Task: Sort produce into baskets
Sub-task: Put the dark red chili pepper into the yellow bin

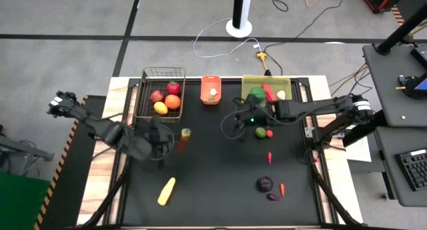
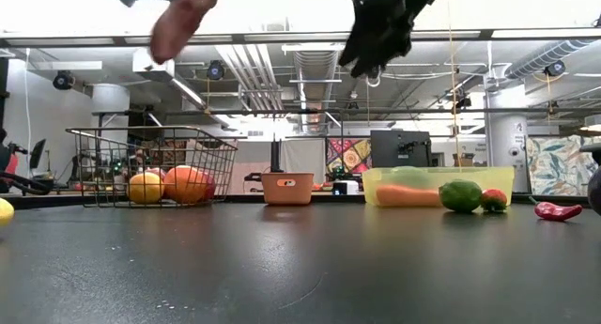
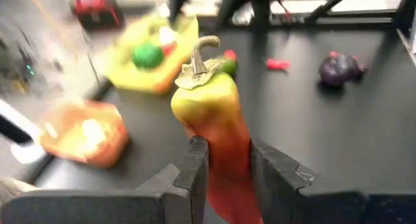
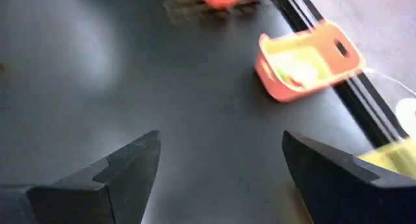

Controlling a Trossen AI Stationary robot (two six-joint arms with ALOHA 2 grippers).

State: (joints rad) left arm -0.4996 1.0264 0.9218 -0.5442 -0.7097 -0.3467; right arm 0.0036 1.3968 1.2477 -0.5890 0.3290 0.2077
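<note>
A long pepper (image 3: 209, 110), yellow at its green-stemmed end and red lower down, is in my left gripper (image 3: 229, 149), which is shut on it above the table's left middle (image 1: 175, 140). In the low view the pepper (image 2: 178, 23) hangs high over the table. My right gripper (image 1: 235, 127) is open and holds nothing, above the table in front of the yellow-green bin (image 1: 248, 83); its fingers (image 4: 130, 169) stand wide apart. The wire basket (image 1: 148, 90) holds several fruits. The orange basket (image 1: 211, 90) stands between it and the bin. My left gripper pinches the pepper's red lower body (image 3: 227, 165) between its two fingers. The fingers come from the table's left, slanting a little down, and lie along the pepper. The stem end (image 3: 203, 52) sticks out beyond the fingertips, and the pepper is lifted clear of the table.
On the black mat lie a corn cob (image 1: 167, 191) near the front left, a purple eggplant (image 1: 264, 184), small red chillies (image 1: 269, 157) at the right, and a green fruit (image 1: 260, 132) beside a red one near the bin. The mat's middle is bare.
</note>
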